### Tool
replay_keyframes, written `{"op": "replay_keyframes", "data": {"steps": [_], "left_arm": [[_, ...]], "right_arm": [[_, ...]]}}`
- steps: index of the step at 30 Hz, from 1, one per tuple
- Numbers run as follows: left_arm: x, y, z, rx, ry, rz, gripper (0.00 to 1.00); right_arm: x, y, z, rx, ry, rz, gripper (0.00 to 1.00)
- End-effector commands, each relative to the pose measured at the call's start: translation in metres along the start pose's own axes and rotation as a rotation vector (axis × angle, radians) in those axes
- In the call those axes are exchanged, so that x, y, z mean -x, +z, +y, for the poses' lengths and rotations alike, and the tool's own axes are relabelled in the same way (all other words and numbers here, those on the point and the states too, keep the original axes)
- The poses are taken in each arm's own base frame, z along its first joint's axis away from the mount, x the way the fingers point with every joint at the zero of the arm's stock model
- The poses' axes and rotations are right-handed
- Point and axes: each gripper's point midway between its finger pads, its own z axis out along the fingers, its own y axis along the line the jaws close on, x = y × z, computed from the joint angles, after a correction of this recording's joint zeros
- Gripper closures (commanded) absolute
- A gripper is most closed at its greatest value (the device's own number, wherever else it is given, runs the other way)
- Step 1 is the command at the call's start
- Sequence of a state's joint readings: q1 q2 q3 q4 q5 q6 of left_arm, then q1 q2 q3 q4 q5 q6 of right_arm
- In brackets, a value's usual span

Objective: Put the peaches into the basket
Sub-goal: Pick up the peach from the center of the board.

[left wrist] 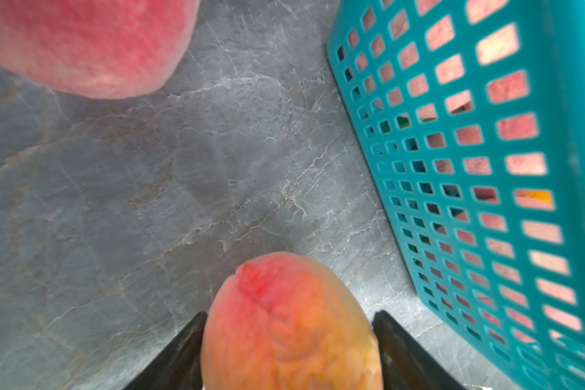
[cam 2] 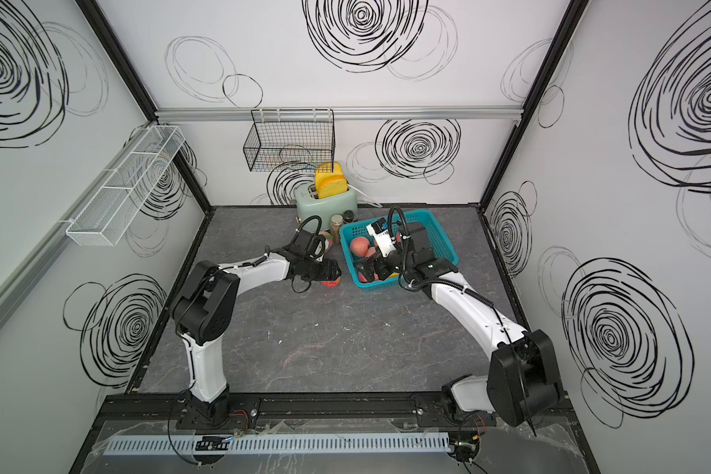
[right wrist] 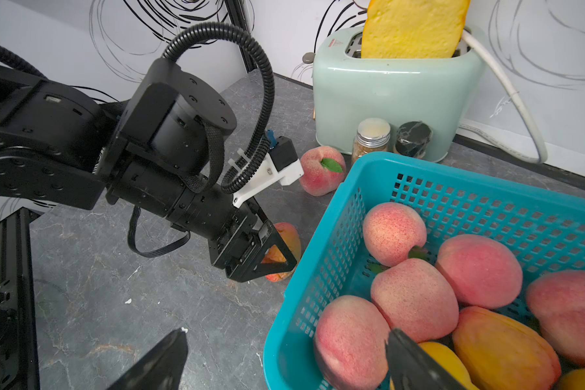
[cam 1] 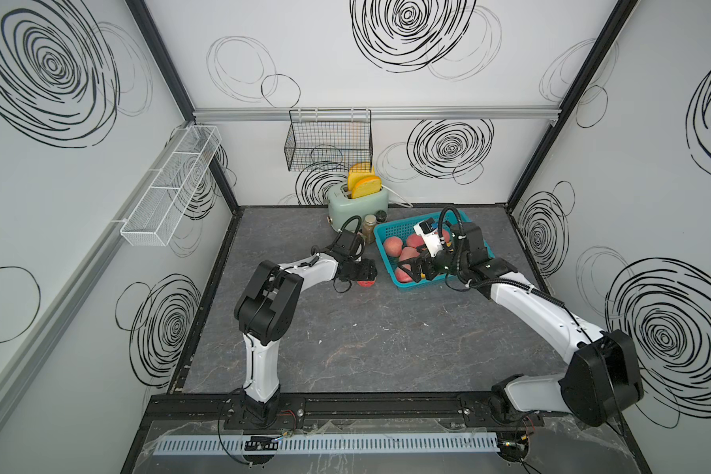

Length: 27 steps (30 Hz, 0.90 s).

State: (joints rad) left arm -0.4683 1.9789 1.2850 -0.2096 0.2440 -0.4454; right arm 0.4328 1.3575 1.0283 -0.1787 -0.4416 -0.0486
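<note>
My left gripper [left wrist: 289, 313] has its jaws pressed against both sides of an orange-red peach [left wrist: 284, 341]. The peach rests on the desk [cam 1: 366, 336], just beside the left wall of the teal basket [right wrist: 321, 233] and near that wall's front end. So I judge this to be the grasp itself: the fruit is pinched but not yet raised.

My right gripper [right wrist: 288, 332] hangs wide open and empty over the front-left corner of the basket, one finger outside the wall and one above the fruit.

The basket stands toward the back right of the desk and already holds a heap of peaches [right wrist: 414, 297], pink ones with a few yellow-orange ones at the front end. One pink peach with a green leaf [right wrist: 320, 175] is left out on the desk. It lies by the basket's back-left corner, in front of the jar [right wrist: 370, 138] and the toaster [right wrist: 392, 101].

Next I think I must lift straight up until the fruit clears the flared rim, then carry it sideways over the wall and let go. The back end looks emptier than the front, so I would aim there. My right arm sits close to that path, so it probably has to draw back first. After that only the leafed peach seems to remain
</note>
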Motion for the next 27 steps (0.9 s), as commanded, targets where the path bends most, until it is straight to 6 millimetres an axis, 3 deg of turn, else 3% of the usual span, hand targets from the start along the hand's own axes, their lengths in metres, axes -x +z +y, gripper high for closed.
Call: {"op": "replay_keyframes", "data": {"steps": [1, 8, 14, 20, 27], "left_arm": [[0.006, -0.018, -0.004, -0.02, 0.002, -0.034, 0.24], [0.001, -0.057, -0.013, -0.143, -0.037, -0.053, 0.25], [-0.002, -0.092, -0.031, -0.289, -0.069, -0.07, 0.24], [-0.003, -0.117, -0.049, -0.403, -0.067, -0.074, 0.24], [-0.009, -0.137, -0.069, -0.521, -0.055, -0.063, 0.24]], "right_arm": [[0.005, -0.006, 0.006, 0.01, -0.03, -0.027, 0.05], [0.002, -0.005, 0.015, 0.035, -0.047, -0.027, 0.04], [0.001, -0.001, 0.043, 0.104, -0.113, -0.029, 0.03], [0.003, 0.006, 0.067, 0.157, -0.163, -0.031, 0.03], [0.0, 0.019, 0.08, 0.185, -0.183, -0.016, 0.03]]}}
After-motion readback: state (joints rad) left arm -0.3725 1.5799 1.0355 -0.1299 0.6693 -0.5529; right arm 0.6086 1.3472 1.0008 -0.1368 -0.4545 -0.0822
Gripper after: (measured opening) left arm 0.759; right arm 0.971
